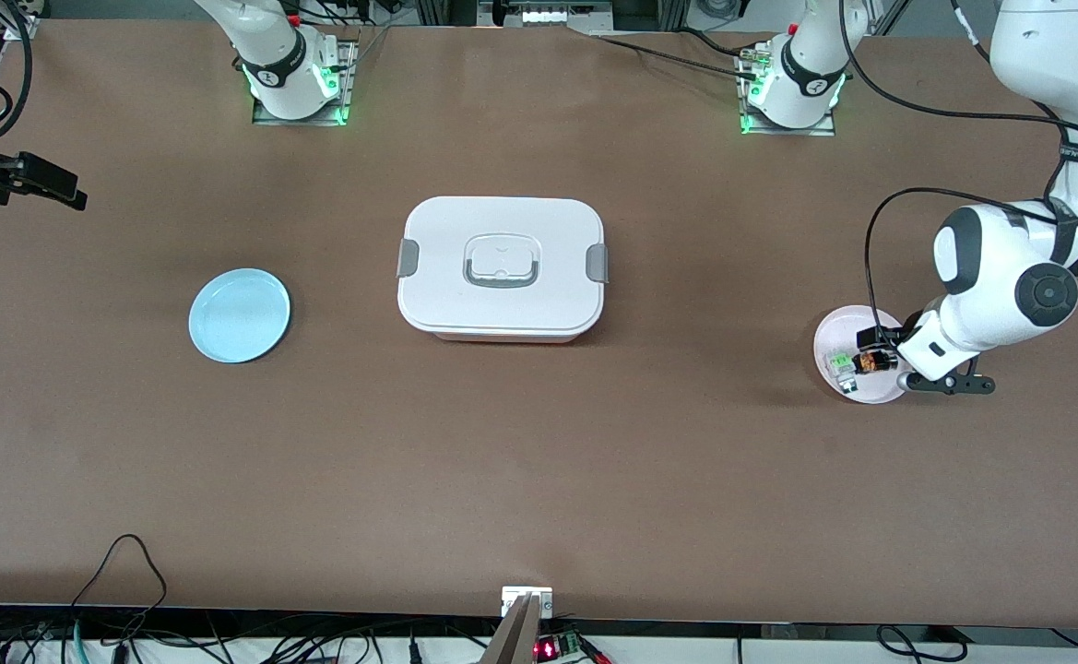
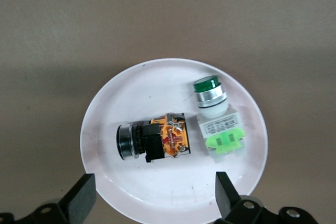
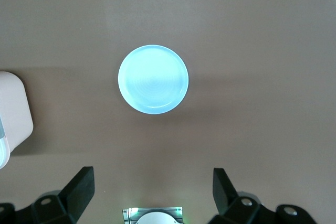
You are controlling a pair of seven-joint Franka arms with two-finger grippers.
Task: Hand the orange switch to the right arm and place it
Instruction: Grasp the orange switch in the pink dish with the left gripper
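Two switches (orange switch (image 2: 155,141)) on plate (image 2: 136,82)

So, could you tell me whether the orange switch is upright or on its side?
On its side: the orange switch lies flat on the pink plate.

The orange switch (image 2: 157,140) is showing black with an orange band beside a green-capped clear component (image 2: 216,116), both lying on a white plate (image 2: 131,87); a pale blue plate (image 1: 239,315) is sitting on the brown bench (image 1: 539,461).
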